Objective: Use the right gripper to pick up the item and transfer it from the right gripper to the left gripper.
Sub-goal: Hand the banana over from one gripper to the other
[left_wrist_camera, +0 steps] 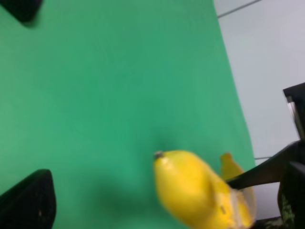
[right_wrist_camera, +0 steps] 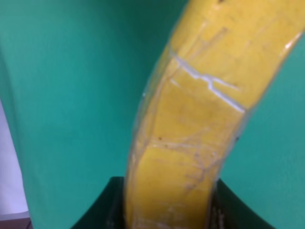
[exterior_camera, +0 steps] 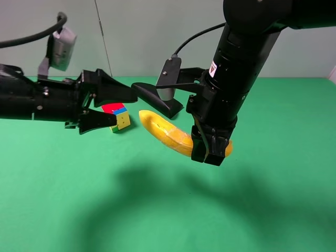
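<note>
Right arm: the thick, bulky black arm (exterior_camera: 236,68) with a small white-and-red label (exterior_camera: 213,68) and a black cable comes down from the upper right, closest to the high camera.
Right pincer: the right pincer (exterior_camera: 210,155) is clamped on one end of the banana. The right wrist view shows its black fingers (right_wrist_camera: 102,210) pressed against both sides of the fruit.
Item: the curved yellow banana (exterior_camera: 163,131) with a paler, glossy band around its middle is held in the air above the bench. Its free tip points towards the left pincer and a broad shadow lies on the bench beneath.
Left pincer: the left pincer (exterior_camera: 124,109) ends a slimmer black cylindrical arm that reaches in level from the left. Its jaws are spread wide and grip nothing. The banana's tip is near them but apart.
Box: a small grey-white box (exterior_camera: 63,47) is mounted above the left arm.
Cube: a multicoloured puzzle cube (exterior_camera: 123,119) with red, blue and yellow faces sits on the bench, partly behind the left pincer's lower finger.
Case: a long black case (exterior_camera: 152,94) lies farther back, between the two arms.
Bench: a flat green bench (exterior_camera: 105,210) fills the lower view.
Wall: a pale grey wall (exterior_camera: 136,37) stands behind.
</note>
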Robot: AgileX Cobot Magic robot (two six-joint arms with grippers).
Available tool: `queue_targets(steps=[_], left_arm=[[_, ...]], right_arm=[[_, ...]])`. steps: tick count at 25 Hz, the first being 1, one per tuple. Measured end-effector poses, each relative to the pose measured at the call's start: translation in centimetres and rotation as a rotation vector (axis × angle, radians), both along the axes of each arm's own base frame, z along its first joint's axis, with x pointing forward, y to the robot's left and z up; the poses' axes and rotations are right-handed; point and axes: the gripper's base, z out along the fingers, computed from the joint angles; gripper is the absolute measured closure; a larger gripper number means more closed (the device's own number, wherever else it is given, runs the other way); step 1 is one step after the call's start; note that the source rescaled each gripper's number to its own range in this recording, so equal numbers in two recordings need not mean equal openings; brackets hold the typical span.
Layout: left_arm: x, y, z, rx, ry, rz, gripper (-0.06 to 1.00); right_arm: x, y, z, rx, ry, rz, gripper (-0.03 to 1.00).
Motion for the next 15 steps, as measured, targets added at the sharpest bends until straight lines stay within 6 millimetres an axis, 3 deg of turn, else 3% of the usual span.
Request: queue_targets(steps=[7, 15], left_arm=[[0.7, -3.2, -0.9, 0.011, 0.039, -0.079, 0.06], [1.4, -3.9, -0.2, -0.015, 0.037, -0.075, 0.07]], right_arm=[[0.0, 0.0, 0.0, 0.001, -0.001, 0.000, 0.96], [0.0, 0.1, 0.0, 0.008, -0.003, -0.003, 0.96]])
